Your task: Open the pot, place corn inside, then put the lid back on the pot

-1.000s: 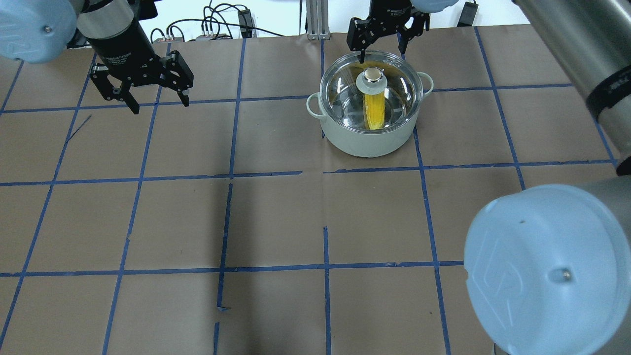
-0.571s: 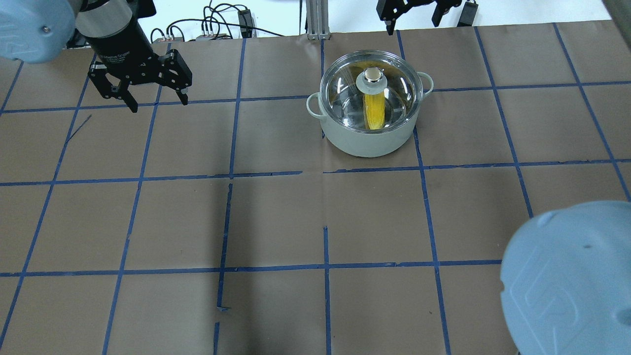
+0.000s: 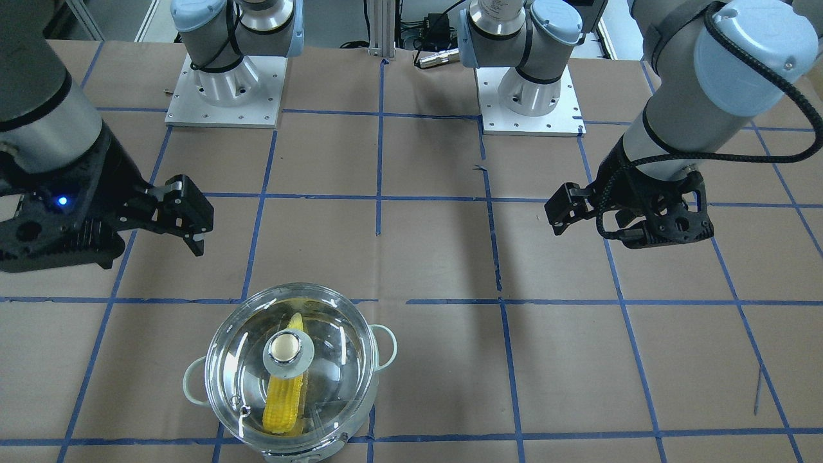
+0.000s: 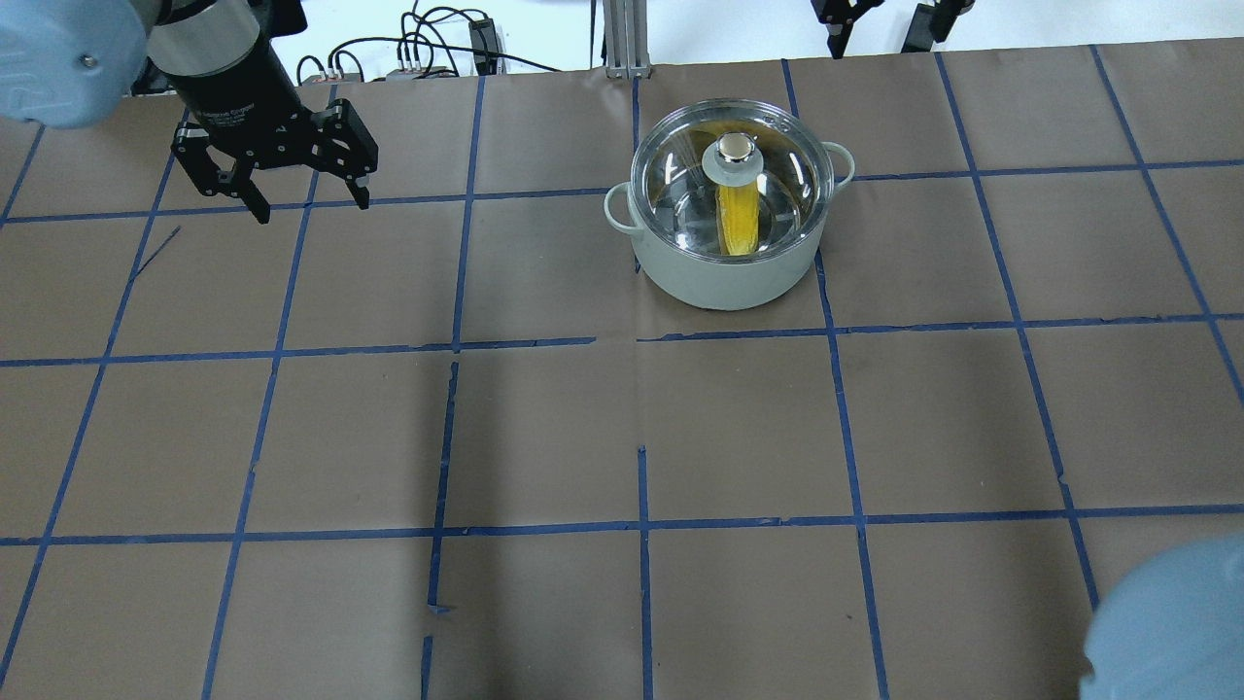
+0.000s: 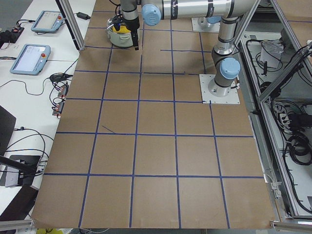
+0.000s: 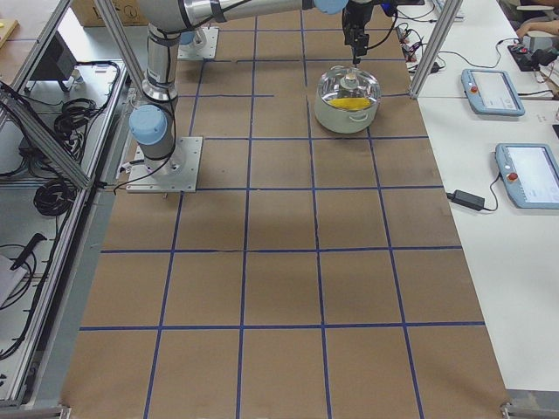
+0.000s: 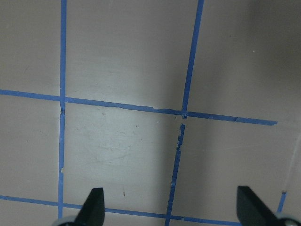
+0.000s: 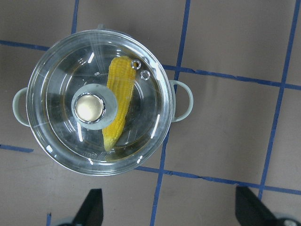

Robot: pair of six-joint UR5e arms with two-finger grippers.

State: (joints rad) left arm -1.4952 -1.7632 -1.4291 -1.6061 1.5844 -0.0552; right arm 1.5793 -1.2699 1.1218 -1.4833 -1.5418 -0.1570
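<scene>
The pot (image 4: 724,282) stands at the far right-centre of the table, with mint side handles. The glass lid (image 4: 782,185) sits on it, knob (image 4: 736,151) up. The corn (image 4: 741,226) lies inside and shows through the glass. The right wrist view looks down on the lid (image 8: 56,75), with the corn (image 8: 121,89) under it. My right gripper (image 4: 877,29) is open and empty, raised beyond the pot at the table's far edge. My left gripper (image 4: 313,208) is open and empty over the far left of the table. The front view shows the pot (image 3: 193,386) below both grippers.
Brown paper with a blue tape grid (image 4: 641,335) covers the table. Cables (image 4: 428,49) and an aluminium post (image 4: 622,34) lie past the far edge. The two arm bases (image 3: 225,90) stand on the robot's side. Operator pendants (image 6: 493,92) rest on a side bench.
My right gripper has risen and moved away from the lid's knob toward the table's far edge, and its elbow has swung toward the near right corner of the overhead view. The left gripper has barely moved.
</scene>
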